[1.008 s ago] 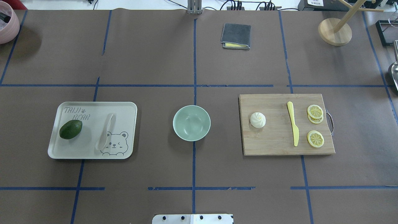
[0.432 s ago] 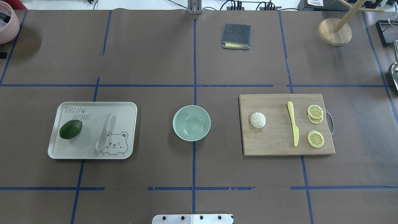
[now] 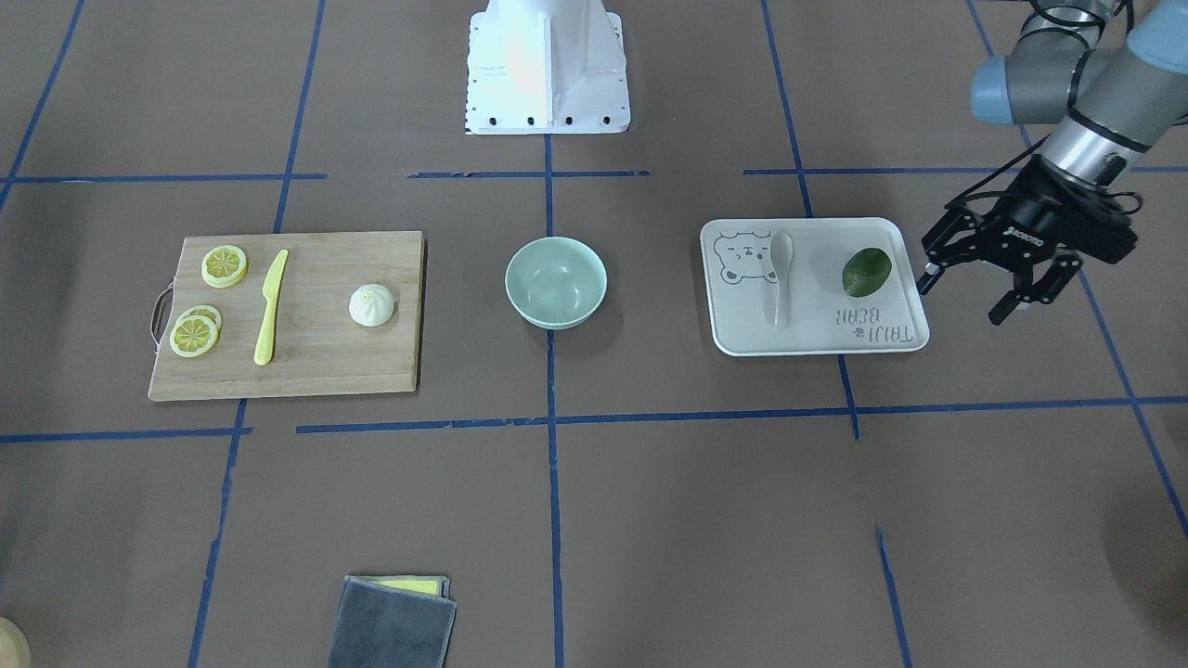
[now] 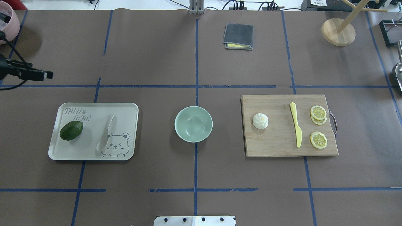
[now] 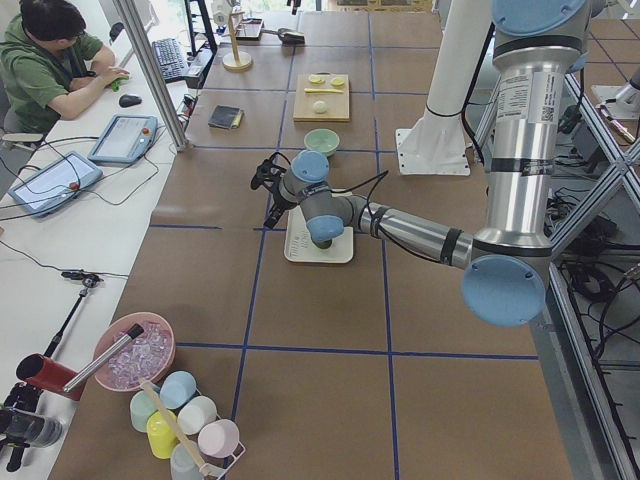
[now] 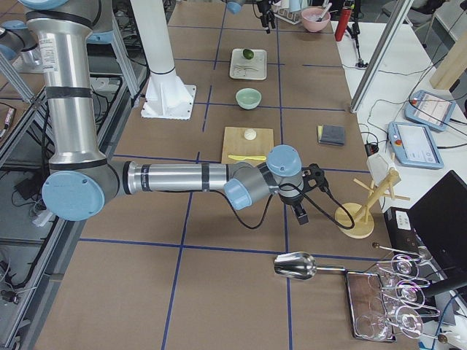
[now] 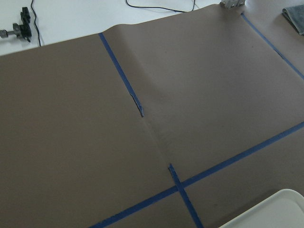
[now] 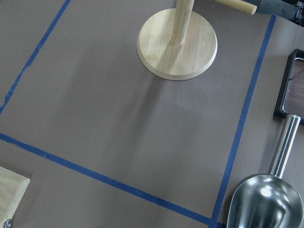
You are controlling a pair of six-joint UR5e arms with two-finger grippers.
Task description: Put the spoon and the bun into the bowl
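Bowl (image 4: 193,124), mint green and upright with nothing in it, sits at the middle of the table on the blue centre line, between the two largest things. On the robot's right lies the wooden cutting board (image 4: 279,141); on its left lies the cream bear-print tray (image 4: 125,113).

Since a second ago the left gripper (image 3: 965,299) has come into the overhead view at the left edge, beyond the tray's far corner. The front view shows it just beside the tray's outer end, its two fingers spread wide and holding nothing. Nothing else on the table has shifted. The right gripper (image 6: 301,211) shows only in the right side view, off the board's outer end, and it is spread wide.

Avocado (image 4: 71,130) lies on the tray's outer half. The bun (image 4: 260,121) stands pleats up on the board's bowl-side end, apart from the yellow knife (image 4: 296,124) and the lemon slices (image 4: 318,140).

Spoon (image 4: 106,133) lies on the tray between the avocado and the bowl. Its long axis runs near to far across the table. The scoop points toward the robot, and the handle points away, leaning slightly toward the bowl.
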